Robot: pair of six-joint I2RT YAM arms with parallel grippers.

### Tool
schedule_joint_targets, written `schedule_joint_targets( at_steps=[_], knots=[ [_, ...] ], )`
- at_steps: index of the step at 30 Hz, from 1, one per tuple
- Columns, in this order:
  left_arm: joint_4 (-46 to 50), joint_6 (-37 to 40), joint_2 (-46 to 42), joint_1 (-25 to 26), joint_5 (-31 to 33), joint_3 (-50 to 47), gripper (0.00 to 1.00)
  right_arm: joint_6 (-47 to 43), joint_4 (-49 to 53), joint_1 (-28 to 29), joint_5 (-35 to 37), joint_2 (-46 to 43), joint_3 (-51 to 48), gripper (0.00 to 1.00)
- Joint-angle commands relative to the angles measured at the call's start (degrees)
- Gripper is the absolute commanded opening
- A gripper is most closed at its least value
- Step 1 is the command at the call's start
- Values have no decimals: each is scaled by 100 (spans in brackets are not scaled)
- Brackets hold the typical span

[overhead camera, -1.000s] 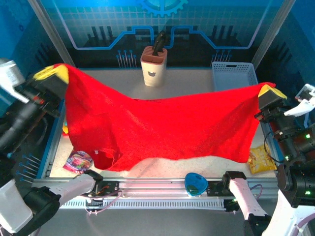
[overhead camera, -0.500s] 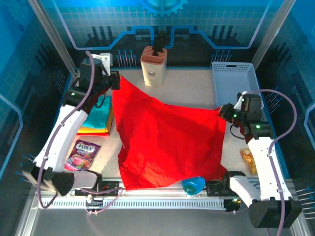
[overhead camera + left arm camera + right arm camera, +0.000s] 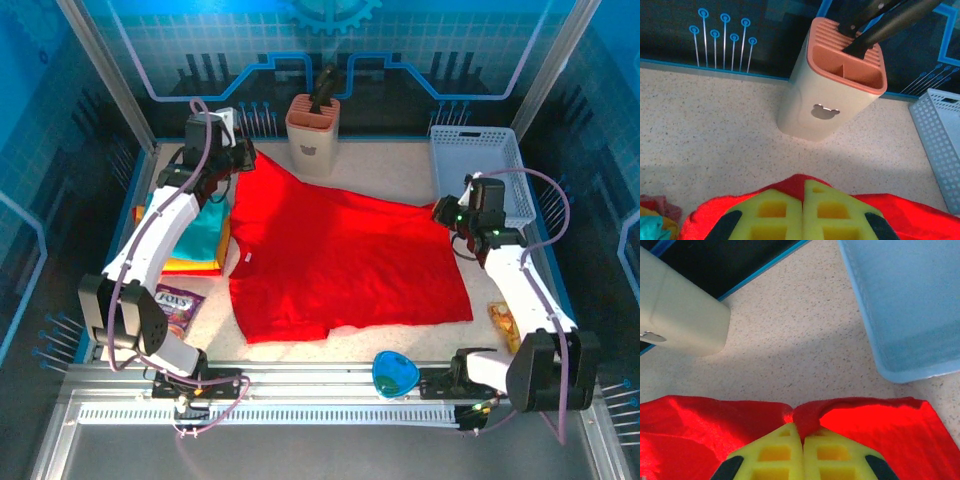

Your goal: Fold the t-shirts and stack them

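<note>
Speckled tabletop [image 3: 390, 175], red t-shirt [image 3: 345, 265] corners clamped in both jaws

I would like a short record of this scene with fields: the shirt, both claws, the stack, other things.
red t-shirt: spread out, held at two far corners
left claw: shut on the far left corner
right claw: shut on the far right corner
folded stack: teal on top, left of the red t-shirt
knife block: upright behind the shirt

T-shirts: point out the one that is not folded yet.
The red t-shirt, spread flat mid-table; the teal shirt and orange shirt lie folded, stacked at the left.
</note>
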State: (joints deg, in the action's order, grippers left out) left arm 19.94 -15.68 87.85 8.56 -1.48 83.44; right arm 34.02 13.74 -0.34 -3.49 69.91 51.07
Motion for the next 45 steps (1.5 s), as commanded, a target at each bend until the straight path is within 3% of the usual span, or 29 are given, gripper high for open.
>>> schedule_joint_targets(
  at_steps=[1, 8, 13, 34, 45],
  knots=[
    [-342, -193, -188, -56, -183, -240, 0, -108, -467, -129, -129, 128, 1, 0],
    [-249, -358, -714, -127, -385, -590, 0, -176, -436, -231, -547, -160, -36, 0],
    [-324, -429, -863, -178, -330, -774, 0, -159, -372, -258, -330, -311, -229, 0],
    [-904, -841, -404, -258, -615, -1039, 0, 273, -2594, -273, -245, 1296, -353, 0],
    [-820, -1832, -965, -265, -725, -2444, 0, 5, -1785, -295, -285, 1427, -248, 0]
  ],
)
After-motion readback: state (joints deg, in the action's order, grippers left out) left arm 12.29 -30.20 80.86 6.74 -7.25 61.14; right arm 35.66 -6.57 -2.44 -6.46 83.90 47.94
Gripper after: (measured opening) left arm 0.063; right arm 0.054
